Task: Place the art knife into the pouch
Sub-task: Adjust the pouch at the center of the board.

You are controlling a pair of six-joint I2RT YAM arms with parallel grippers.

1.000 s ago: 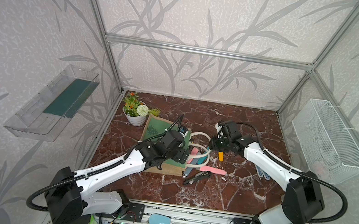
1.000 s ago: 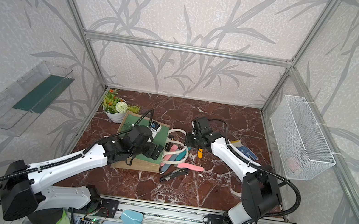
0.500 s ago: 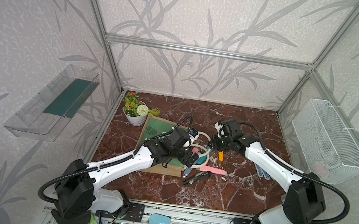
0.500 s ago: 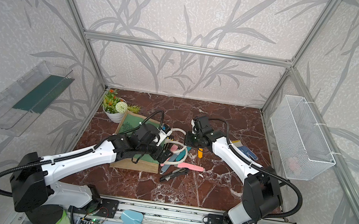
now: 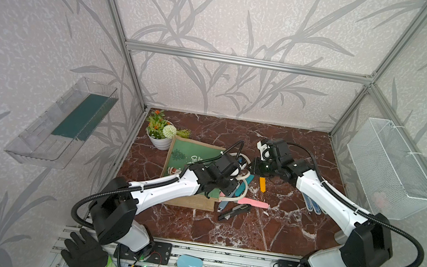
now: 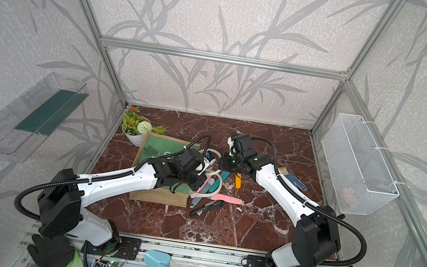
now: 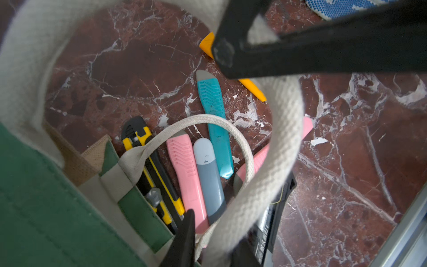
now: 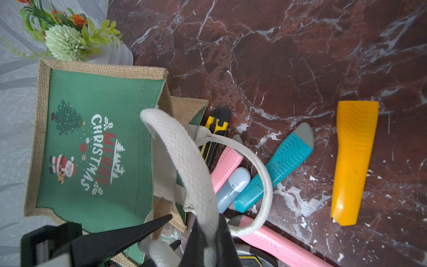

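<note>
Nearest me, a black glove and a blue scoop sit at the front rail. On the marble table beyond, a black art knife and a long pink art knife lie just outside the pouch, which lies flat, green face up, with its mouth toward the middle. At that mouth a yellow-black knife, a short pink knife, a grey knife and a teal knife lie side by side with the lower handle loop draped over them. I cannot tell whether their hidden ends reach inside. My left gripper has its fingers nearly together, and the raised rope handle fills the gap. My right gripper is pinched tight on the same handle. An orange knife lies apart to the right, and a flower pot stands at the pouch's far corner.
</note>
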